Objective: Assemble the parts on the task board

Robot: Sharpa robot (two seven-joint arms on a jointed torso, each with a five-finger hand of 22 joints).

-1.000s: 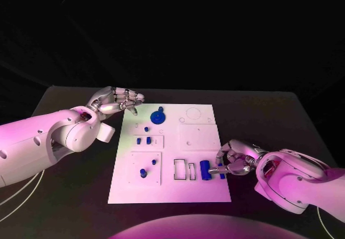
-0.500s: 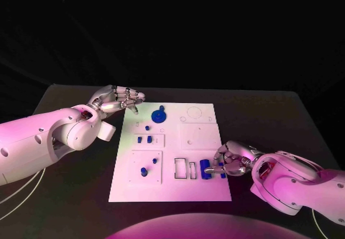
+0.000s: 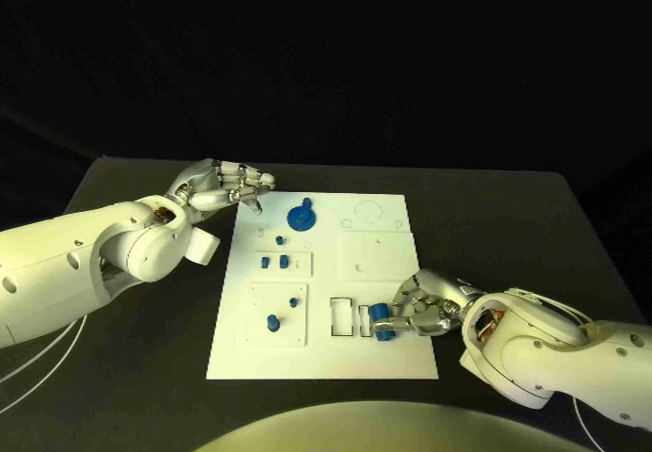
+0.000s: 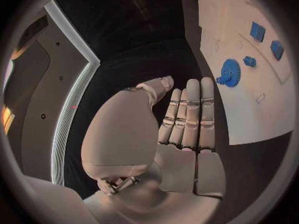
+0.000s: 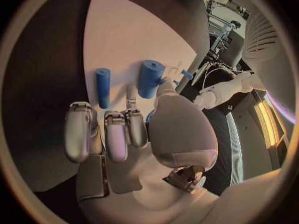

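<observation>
- Right hand (image 3: 424,306) has slid leftward over the task board (image 3: 381,252) edge, now pinching a blue cylinder (image 3: 387,327) near the slots (image 3: 352,317).
- Left hand (image 3: 218,186) stays off the board's far-left corner, fingers held together, empty.
- Blue gear (image 3: 299,219) lies on the board's far part.

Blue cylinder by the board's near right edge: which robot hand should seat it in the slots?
The right robot hand. Its fingers are already at the blue cylinder, beside the open slots. The left robot hand sits off the board's far left corner, holding nothing.
</observation>
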